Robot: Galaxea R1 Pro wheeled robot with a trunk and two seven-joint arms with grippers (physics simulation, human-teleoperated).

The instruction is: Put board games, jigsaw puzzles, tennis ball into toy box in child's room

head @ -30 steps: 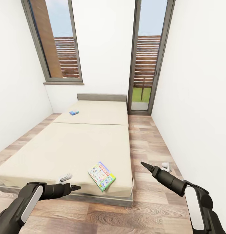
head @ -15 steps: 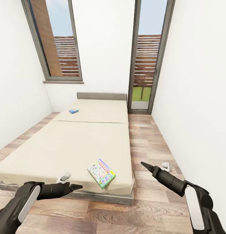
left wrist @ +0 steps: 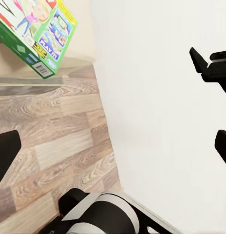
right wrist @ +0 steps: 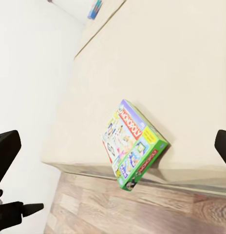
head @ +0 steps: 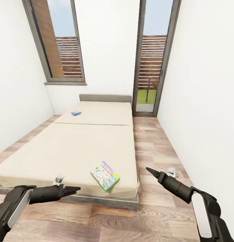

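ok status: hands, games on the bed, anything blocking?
Both hands open and empty: left hand, right hand. Monopoly box at the bed's near corner, small blue box far. Nothing in the way.

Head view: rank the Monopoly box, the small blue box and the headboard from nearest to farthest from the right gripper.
1. Monopoly box, at the bed's near corner, left of the right gripper.
2. Small blue box, far section, left side.
3. Headboard, at the far wall.

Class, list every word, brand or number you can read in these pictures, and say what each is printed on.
"MONOPOLY": on the lid and side of the green game box on the bed.
"PLAY IT": on the same box's lid in the left wrist view.
Other print on that box: too small.
Blue box: too small.
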